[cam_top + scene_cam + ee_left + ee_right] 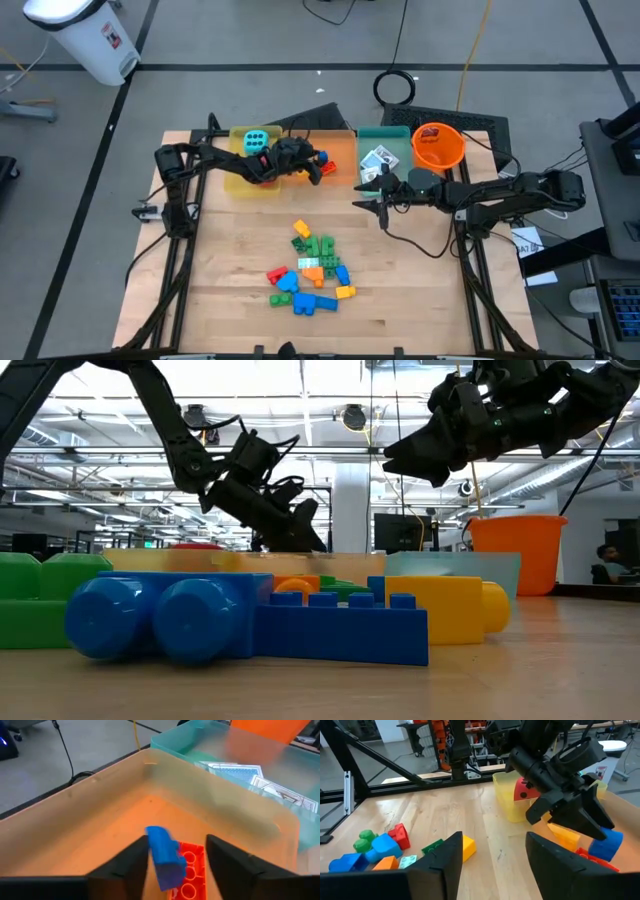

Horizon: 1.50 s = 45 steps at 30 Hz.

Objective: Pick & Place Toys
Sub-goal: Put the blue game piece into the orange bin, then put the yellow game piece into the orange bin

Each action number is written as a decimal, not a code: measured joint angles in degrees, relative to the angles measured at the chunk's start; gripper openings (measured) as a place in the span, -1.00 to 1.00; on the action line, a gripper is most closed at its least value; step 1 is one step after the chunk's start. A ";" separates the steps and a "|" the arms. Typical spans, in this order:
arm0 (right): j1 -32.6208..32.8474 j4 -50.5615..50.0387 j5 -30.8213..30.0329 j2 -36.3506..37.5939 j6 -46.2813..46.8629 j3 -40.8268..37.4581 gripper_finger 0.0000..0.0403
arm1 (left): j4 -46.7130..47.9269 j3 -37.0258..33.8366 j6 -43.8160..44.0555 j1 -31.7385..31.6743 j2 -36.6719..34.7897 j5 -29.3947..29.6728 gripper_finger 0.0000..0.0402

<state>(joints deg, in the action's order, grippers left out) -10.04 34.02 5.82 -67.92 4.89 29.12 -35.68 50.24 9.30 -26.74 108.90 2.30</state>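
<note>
Left pincer hangs open over orange tray, tilted down.

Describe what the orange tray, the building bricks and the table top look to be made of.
Orange tray: translucent plastic with a frosted, matt wall; the card packs beyond show above its rim. Building bricks: hard moulded plastic, glossy, with highlights on the round studs. Table top: pale wood, likely sealed, with visible plank seams and grain.
</note>
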 joint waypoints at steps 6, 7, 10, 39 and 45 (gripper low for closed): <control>0.41 -0.01 0.07 0.00 0.12 0.00 0.01 | 3.94 0.00 -0.78 0.24 -3.06 -0.94 0.52; 0.79 -0.20 0.04 0.00 0.41 0.00 0.02 | 5.42 0.00 -1.23 0.28 -4.94 -1.58 0.58; 3.36 -1.20 0.09 0.00 0.43 0.00 0.07 | 12.72 0.03 -1.14 0.31 -12.41 -2.73 0.71; 35.80 -23.34 -5.51 -35.77 1.27 26.90 0.10 | 8.95 -16.55 11.17 21.51 -33.55 8.40 0.88; 34.29 -28.57 -5.78 -37.20 1.85 28.46 0.10 | 9.00 -16.55 11.89 23.57 -33.55 8.33 0.88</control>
<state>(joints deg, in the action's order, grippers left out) 24.25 5.45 0.05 -105.12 6.73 57.58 -26.69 33.69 21.19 -3.18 75.35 10.63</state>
